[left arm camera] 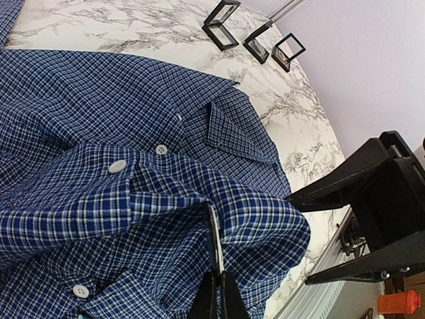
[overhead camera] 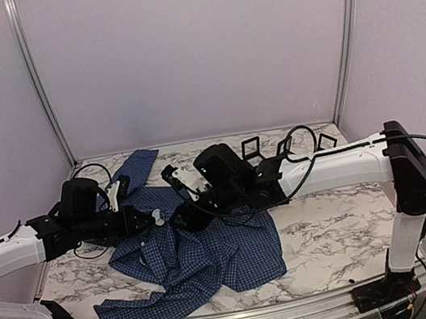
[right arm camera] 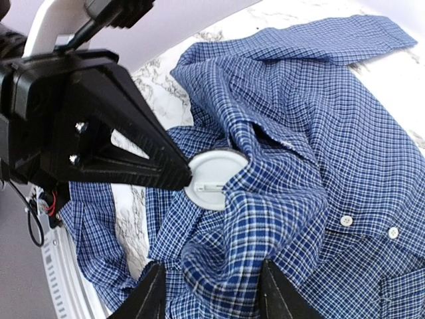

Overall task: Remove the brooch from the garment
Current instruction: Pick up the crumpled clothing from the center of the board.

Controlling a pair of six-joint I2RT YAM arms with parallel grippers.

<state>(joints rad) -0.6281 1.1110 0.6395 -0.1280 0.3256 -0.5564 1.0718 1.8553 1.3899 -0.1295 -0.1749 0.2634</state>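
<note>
Your left fingers are clenching the rim of the brooch, which is showing its pale back toward your right arm. Your right fingers are standing released astride a fold of the checked shirt, just below the brooch.

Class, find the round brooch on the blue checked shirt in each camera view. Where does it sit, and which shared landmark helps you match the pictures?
Top external: the brooch is a small pale dot left of centre, at the tip of the left pincer.
Left wrist: only a thin pale edge above the pincer's tips, probably the brooch edge-on.
Right wrist: white disc with pin-back, near centre.
Shared landmark: the left pincer's black tip meeting it.
</note>
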